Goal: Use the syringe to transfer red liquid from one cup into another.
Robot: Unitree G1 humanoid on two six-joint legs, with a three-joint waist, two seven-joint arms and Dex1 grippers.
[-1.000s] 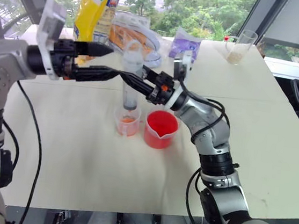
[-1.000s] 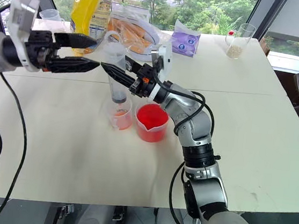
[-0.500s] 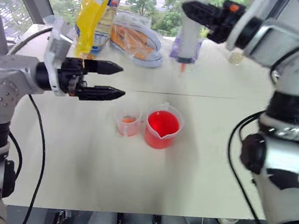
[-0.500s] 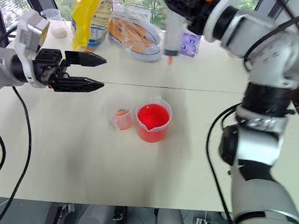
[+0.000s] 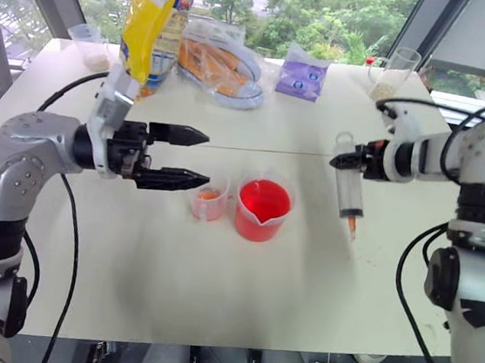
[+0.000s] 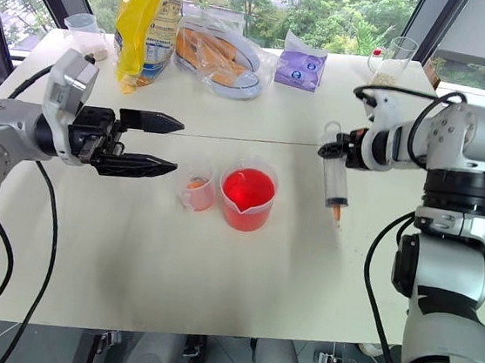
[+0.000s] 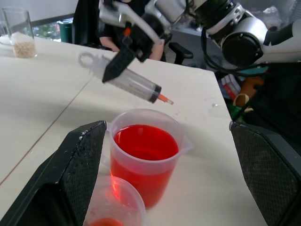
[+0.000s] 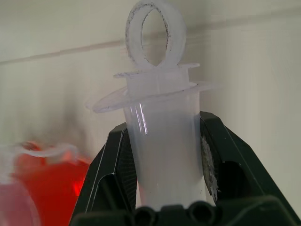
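The right gripper (image 5: pixel 347 161) clamps the syringe (image 5: pixel 348 187) near its flange, right of centre above the desk (image 5: pixel 212 292), tip down. Light, stiff and smooth, so the barrel top suits best. The left gripper (image 5: pixel 194 157) gapes empty by the cups.

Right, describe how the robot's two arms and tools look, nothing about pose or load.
Both arms are silver-grey metal segments with black joint bands and loose black cables. The left tool has two long black tapered fingers beside a pale grey camera block. The right tool is black with a small orange mark.
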